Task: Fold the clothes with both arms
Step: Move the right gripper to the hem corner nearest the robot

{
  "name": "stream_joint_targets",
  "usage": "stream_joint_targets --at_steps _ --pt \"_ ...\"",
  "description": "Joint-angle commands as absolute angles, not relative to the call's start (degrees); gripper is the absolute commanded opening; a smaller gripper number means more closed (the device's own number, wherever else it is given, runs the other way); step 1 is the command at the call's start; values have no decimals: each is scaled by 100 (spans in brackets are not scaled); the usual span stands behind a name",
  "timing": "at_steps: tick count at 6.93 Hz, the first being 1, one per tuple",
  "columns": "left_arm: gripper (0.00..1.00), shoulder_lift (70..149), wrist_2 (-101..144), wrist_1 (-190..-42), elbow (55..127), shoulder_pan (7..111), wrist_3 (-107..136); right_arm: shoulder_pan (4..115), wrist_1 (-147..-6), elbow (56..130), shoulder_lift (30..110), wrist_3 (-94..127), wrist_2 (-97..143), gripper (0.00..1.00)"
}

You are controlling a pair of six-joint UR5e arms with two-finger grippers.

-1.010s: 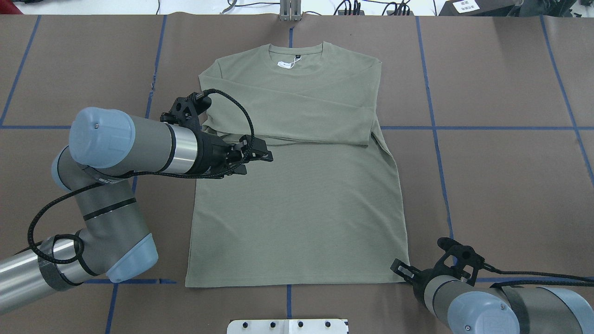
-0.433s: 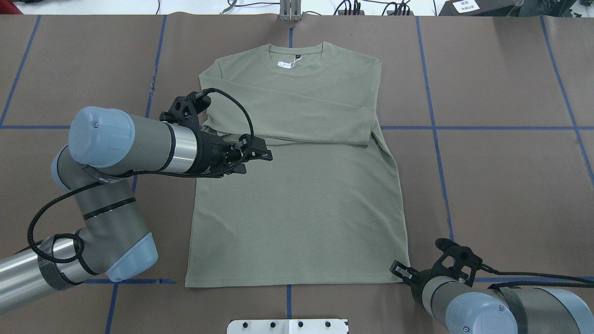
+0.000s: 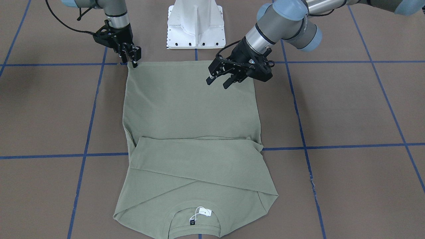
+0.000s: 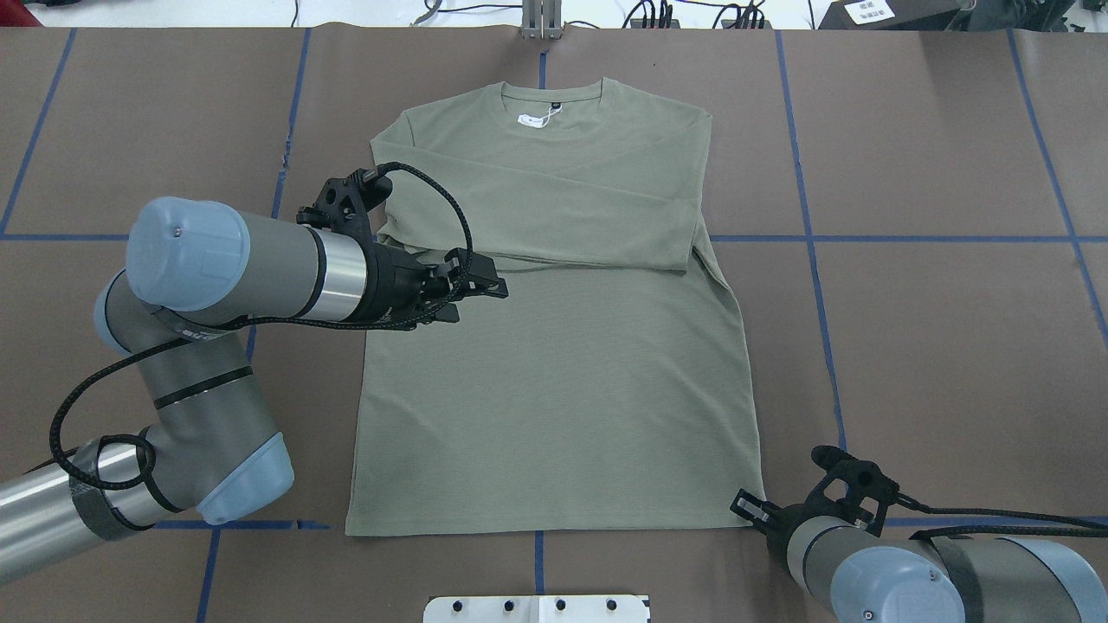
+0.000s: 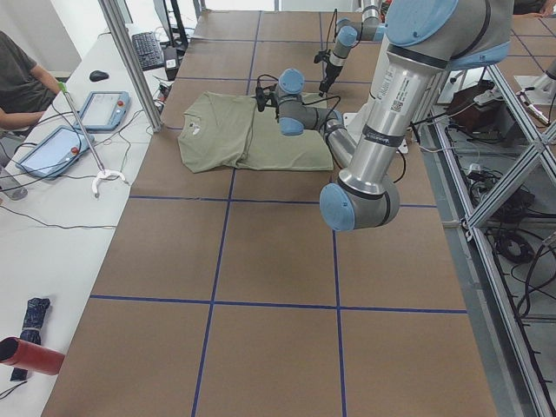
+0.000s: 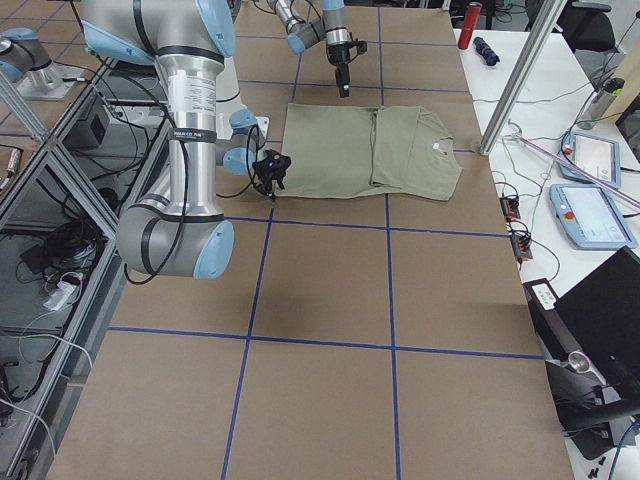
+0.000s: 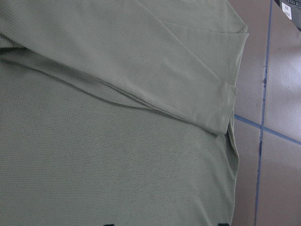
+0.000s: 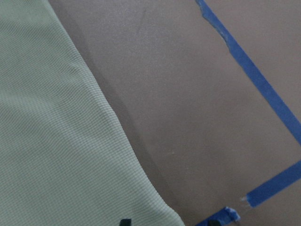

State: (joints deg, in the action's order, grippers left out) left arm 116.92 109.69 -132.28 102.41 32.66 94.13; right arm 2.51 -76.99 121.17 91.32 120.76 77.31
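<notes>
The clothes are one sage-green long-sleeved shirt [image 4: 554,389] lying flat on the brown table, neck at the far side, both sleeves folded across the chest. A white hang tag [image 4: 532,120] sits in the neck opening. My left gripper [image 4: 480,298] hovers open above the shirt's left half, just below the folded sleeves; the front view also shows this left gripper [image 3: 217,83] holding nothing. My right gripper [image 4: 750,509] sits low at the hem's near right corner, open; the right wrist view shows that shirt corner [image 8: 56,141] beside bare table.
Blue tape lines [image 4: 809,234] grid the brown table cover. The white base block [image 3: 196,23] stands at the near edge just behind the hem. Cables and boxes line the far edge. A person [image 5: 22,82] sits at a side desk with tablets.
The right gripper has shifted slightly back toward the robot at the hem corner. The left arm has stayed in place. The shirt has not moved.
</notes>
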Motion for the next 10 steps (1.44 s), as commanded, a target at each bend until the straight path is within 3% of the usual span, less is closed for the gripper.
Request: stream_joint_targets --at_steps 1,5,6,8,10 --pt "79 11698 10969 -13228 10257 3270 9413 255 -7699 12094 9132 12076 7787 0" --pt "79 11672 10969 -13210 10353 3287 9500 237 -7717 12454 9202 12129 7989 0" --pt "79 11411 10908 -13132 10649 3296 9684 246 -7717 12576 9228 12129 7989 0" --pt "78 10718 9579 -11542 11727 2353 10090 237 -7717 12673 9246 12129 8024 0" --pt "78 10051 8800 -10697 12050 1315 10822 237 -7813 12709 9246 12129 8121 0"
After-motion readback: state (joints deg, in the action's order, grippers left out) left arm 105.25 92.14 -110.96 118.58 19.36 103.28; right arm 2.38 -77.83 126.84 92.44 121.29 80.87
